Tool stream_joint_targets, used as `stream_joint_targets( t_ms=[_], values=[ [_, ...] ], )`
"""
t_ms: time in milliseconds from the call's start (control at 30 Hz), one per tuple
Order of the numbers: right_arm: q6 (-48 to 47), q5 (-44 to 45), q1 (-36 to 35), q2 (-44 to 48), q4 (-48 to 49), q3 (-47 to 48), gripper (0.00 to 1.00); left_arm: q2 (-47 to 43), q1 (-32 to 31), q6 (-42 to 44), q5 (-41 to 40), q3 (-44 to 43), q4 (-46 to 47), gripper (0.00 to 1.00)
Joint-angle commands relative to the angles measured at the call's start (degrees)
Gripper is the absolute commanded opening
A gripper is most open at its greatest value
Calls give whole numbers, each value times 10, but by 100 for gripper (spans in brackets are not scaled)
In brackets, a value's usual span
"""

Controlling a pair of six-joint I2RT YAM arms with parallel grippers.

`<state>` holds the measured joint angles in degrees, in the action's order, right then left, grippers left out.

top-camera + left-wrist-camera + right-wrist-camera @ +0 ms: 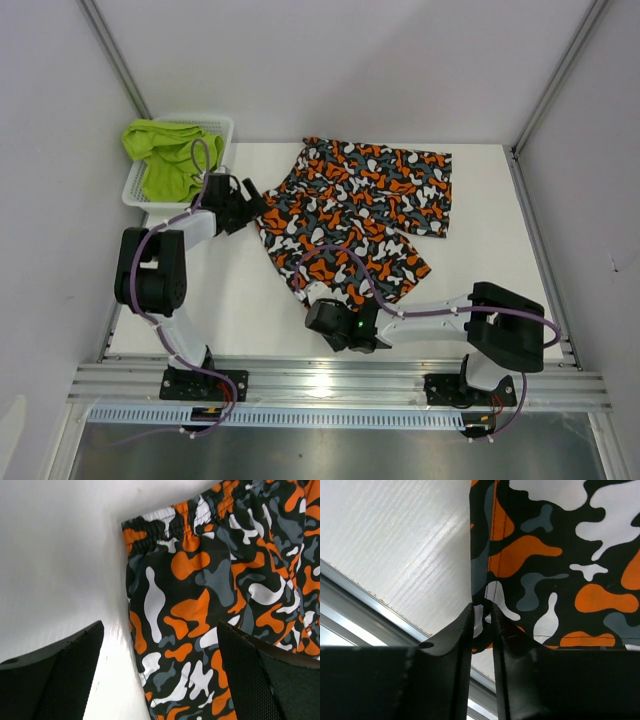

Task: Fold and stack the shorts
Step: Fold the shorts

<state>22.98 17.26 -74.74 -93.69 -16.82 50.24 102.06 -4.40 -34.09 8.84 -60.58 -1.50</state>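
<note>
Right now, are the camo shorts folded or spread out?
Spread out: the camo shorts lie open on the table, both legs showing, no fold made.

left pincer [160, 635] spread wide; right pincer [481, 611] pinched tight.

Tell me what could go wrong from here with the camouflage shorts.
1. The right gripper pinches only the very hem corner of the camouflage shorts; lifting may pull it free.
2. The left gripper stands open over the waistband corner, one finger above bare table; closing there may catch little cloth and skew the fold.
</note>
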Motion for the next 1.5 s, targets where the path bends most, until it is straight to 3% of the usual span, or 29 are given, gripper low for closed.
stream_joint_targets(
  t_ms=[0, 267, 500, 633, 1000, 1467],
  values=[
    [9, 25, -8, 18, -18, -22, 21, 13, 18, -22, 27, -24, 12, 94],
    [33, 55, -43, 56, -45, -37, 6, 73, 37, -63, 53, -60, 45, 86],
    [60, 58, -60, 89, -33, -69, 4, 75, 42, -78, 74, -38, 85, 82],
    [61, 59, -61, 94, -29, -69, 2, 75, 42, -82, 68, -35, 90, 72],
    [58, 70, -65, 105, -44, -62, 1, 54, 40, -90, 63, -3, 103, 69],
    [52, 74, -65, 117, -47, -52, 0, 60, 15, -83, 1, -24, 59, 48]
  ],
)
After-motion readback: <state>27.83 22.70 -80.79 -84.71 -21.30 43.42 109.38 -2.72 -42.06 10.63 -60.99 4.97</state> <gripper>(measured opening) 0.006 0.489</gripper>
